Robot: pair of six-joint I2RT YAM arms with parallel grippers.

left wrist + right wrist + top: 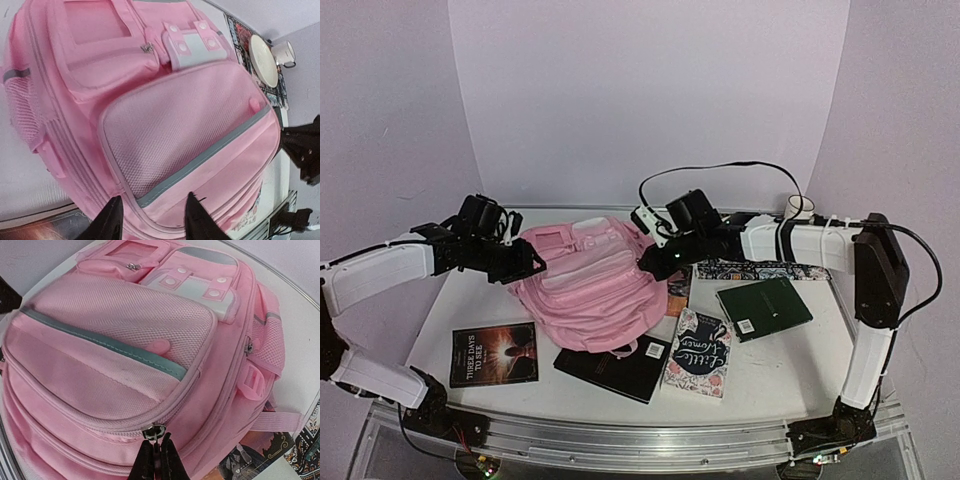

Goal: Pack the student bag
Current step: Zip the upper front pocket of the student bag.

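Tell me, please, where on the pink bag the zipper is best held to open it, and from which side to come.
Grip the small metal pull tab on the student bag. It stands out from the zipper track on the bag's edge, thin and flat, so two fingers can pinch its faces. Come from the bag's outer side, as the right gripper does; it is shut on the tab.
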